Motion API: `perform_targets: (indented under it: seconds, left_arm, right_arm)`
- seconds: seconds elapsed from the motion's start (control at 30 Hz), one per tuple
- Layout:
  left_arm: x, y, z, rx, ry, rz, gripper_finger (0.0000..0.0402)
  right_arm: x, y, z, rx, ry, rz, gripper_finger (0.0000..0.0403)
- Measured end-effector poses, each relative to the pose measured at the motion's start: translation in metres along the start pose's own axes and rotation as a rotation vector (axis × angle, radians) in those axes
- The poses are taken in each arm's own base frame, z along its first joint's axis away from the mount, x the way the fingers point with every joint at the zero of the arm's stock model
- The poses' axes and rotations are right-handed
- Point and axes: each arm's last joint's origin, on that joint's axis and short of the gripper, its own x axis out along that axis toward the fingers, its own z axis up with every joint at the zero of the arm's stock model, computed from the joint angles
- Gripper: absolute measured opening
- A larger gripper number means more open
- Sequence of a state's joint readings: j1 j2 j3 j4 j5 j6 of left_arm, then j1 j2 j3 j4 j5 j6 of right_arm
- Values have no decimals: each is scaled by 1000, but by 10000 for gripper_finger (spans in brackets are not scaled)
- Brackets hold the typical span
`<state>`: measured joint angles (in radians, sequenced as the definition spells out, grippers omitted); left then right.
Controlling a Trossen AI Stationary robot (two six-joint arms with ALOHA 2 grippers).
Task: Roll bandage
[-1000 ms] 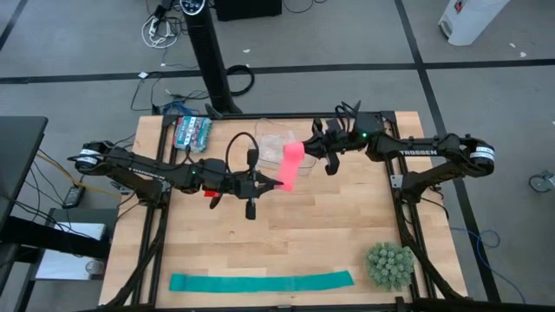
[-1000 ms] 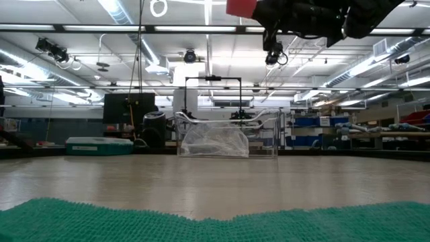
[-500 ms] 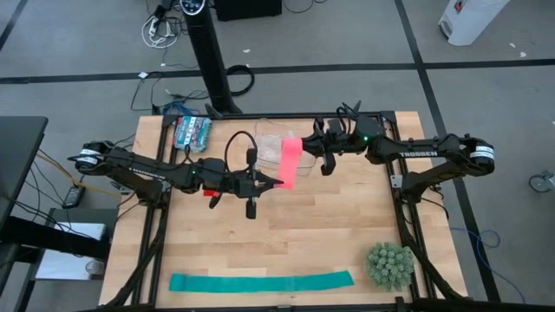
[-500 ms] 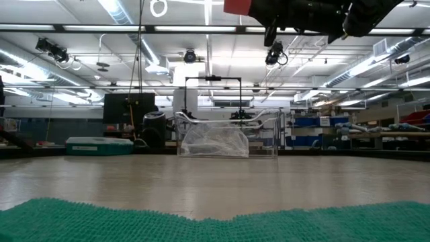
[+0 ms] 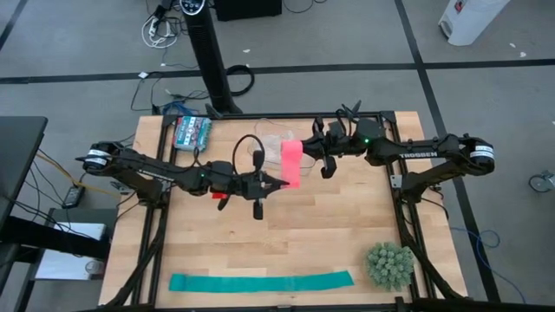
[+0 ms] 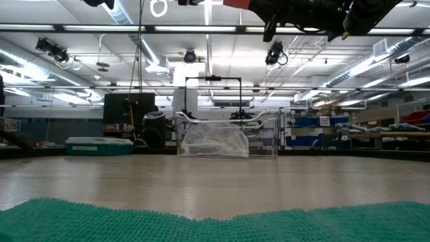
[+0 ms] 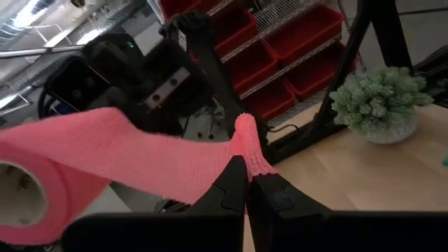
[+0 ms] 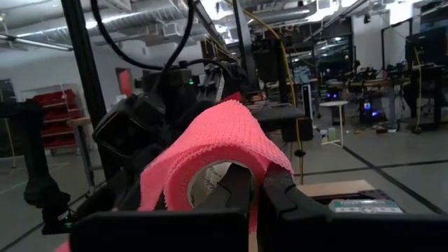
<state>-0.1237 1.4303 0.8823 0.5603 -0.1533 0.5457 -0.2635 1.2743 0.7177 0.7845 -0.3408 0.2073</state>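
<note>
While the left gripper (image 5: pixel 282 182) pinches the loose end of the bandage (image 5: pixel 291 162), the right gripper (image 5: pixel 303 148) is clamped on its roll, so the pink strip hangs stretched between them above the table's (image 5: pixel 329 234) middle, probably kept taut for winding. Both arms reach in from opposite sides. Counted: one bandage, one teal strip (image 5: pixel 261 282) near, one plant (image 5: pixel 388 266) near right, one clear container (image 5: pixel 270 146) far.

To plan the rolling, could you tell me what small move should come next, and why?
Probably turn the right hand to wind on more strip: it is shut on the roll end of the bandage, while the left hand pinches the loose end, so a short stretch hangs unrolled between them above the table.
</note>
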Motion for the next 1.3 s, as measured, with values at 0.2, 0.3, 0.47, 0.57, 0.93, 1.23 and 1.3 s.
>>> perform_targets:
  seconds: [0.2, 0.3, 0.47, 0.57, 0.93, 1.23, 1.3]
  left_arm:
    - [1, 2, -7, 2, 58, 10, 10]
    - [1, 1, -10, 8, 101, 28, 10]
    - [1, 1, -11, 10, 127, 47, 10]
    - [1, 2, -11, 13, 136, 67, 10]
    - [1, 5, -13, 24, 181, 143, 10]
    - [1, 7, -12, 18, 160, 154, 18]
    - [1, 6, -11, 18, 158, 152, 34]
  right_arm:
    - [0, 0, 0, 1, 3, 1, 0]
    - [0, 0, 0, 0, 3, 1, 0]
    - [0, 0, 0, 0, 3, 2, 0]
    - [0, 0, 0, 1, 4, 2, 0]
    - [3, 11, -8, 65, 73, 68, 0]
    - [6, 25, -11, 65, 85, 116, 0]
    - [6, 25, -12, 61, 88, 116, 0]
